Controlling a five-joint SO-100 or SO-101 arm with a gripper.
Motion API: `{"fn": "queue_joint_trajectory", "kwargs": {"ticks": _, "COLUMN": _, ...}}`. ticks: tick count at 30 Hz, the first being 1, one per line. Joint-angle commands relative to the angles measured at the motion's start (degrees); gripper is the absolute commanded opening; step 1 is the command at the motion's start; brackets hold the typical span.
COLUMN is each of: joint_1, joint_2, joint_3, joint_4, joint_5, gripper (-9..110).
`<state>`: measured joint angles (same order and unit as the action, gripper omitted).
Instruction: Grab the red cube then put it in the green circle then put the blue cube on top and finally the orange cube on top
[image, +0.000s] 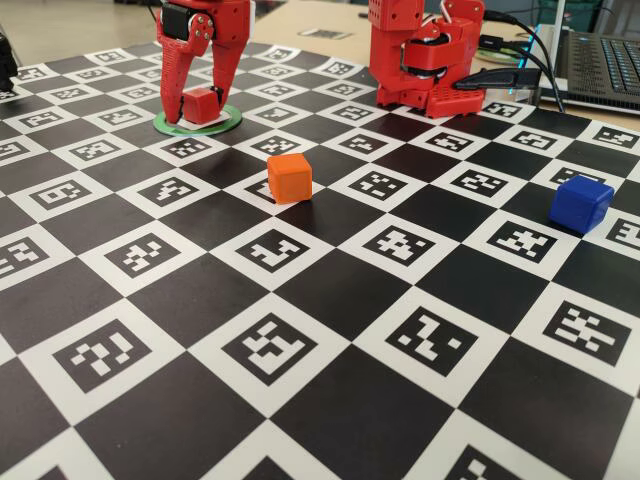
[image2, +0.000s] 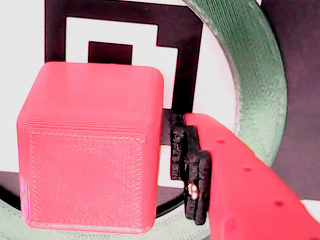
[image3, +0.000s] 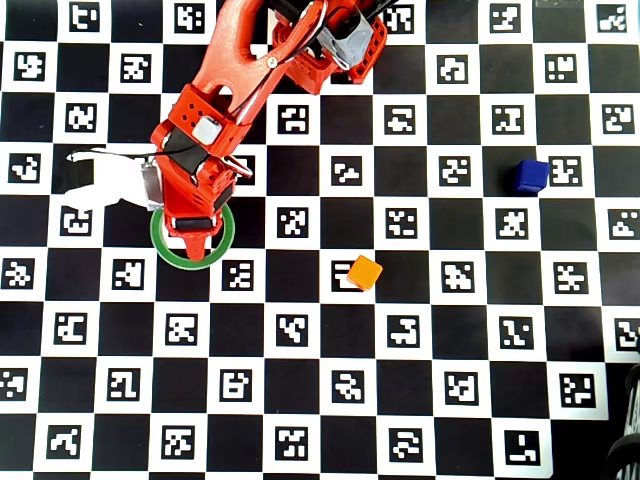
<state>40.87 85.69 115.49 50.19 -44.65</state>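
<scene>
The red two-finger gripper (image: 203, 108) hangs tip-down over the thin flat green circle (image: 229, 118) at the far left of the board in the fixed view. Its fingers straddle the small matte red cube (image: 201, 104), which sits inside the ring on the white marker square. In the wrist view the black-padded finger (image2: 192, 170) stands just beside the cube's (image2: 90, 150) right face with a narrow dark gap showing; the other finger is out of frame, so the jaws read as slightly apart, not clamped. The cube looks to rest flat on the marker, the ring (image2: 255, 75) curving round it.

In the overhead view the gripper (image3: 196, 238) covers the cube; only the ring (image3: 165, 250) shows around it.

The small matte bright-orange cube (image: 289, 177) lies near the board's middle, well apart from the ring, on a white marker square. In the overhead view it (image3: 364, 271) sits rotated to the grid. The small matte deep-blue cube (image: 580, 203) lies far to the right, well apart from both.

Surface: a flat black-and-white checker board (image: 330, 300) with a coded marker in each white square. The red arm base (image: 425, 60) stands at the far edge, cables and a laptop (image: 600, 55) behind it on a pale wooden table.

The near half of the board is open; the board's far edge runs several squares behind the ring.
</scene>
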Motion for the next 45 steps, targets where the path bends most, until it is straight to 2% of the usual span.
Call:
{"fn": "queue_joint_trajectory", "kwargs": {"ticks": 1, "joint_1": 0.79, "joint_2": 3.43, "joint_3": -4.22, "joint_4": 2.2, "joint_5": 0.44, "gripper": 34}}
{"fn": "queue_joint_trajectory", "kwargs": {"ticks": 9, "joint_1": 0.79, "joint_2": 10.2, "joint_3": -17.75, "joint_4": 17.58, "joint_5": 2.29, "gripper": 35}}
{"fn": "queue_joint_trajectory", "kwargs": {"ticks": 14, "joint_1": -1.32, "joint_2": 14.77, "joint_3": -24.7, "joint_4": 27.69, "joint_5": 7.12, "gripper": 35}}
{"fn": "queue_joint_trajectory", "kwargs": {"ticks": 18, "joint_1": -6.94, "joint_2": 18.28, "joint_3": -24.87, "joint_4": 34.8, "joint_5": 14.33, "gripper": 35}}
{"fn": "queue_joint_trajectory", "kwargs": {"ticks": 26, "joint_1": -28.74, "joint_2": 24.17, "joint_3": -21.53, "joint_4": 41.75, "joint_5": 41.4, "gripper": 34}}
{"fn": "queue_joint_trajectory", "kwargs": {"ticks": 30, "joint_1": -41.48, "joint_2": 26.81, "joint_3": -20.83, "joint_4": 40.87, "joint_5": 56.25, "gripper": 34}}
{"fn": "queue_joint_trajectory", "kwargs": {"ticks": 37, "joint_1": -61.44, "joint_2": 26.02, "joint_3": -21.53, "joint_4": 39.29, "joint_5": 63.11, "gripper": 33}}
{"fn": "queue_joint_trajectory", "kwargs": {"ticks": 45, "joint_1": -76.73, "joint_2": 19.51, "joint_3": -24.96, "joint_4": 39.29, "joint_5": 76.11, "gripper": 35}}
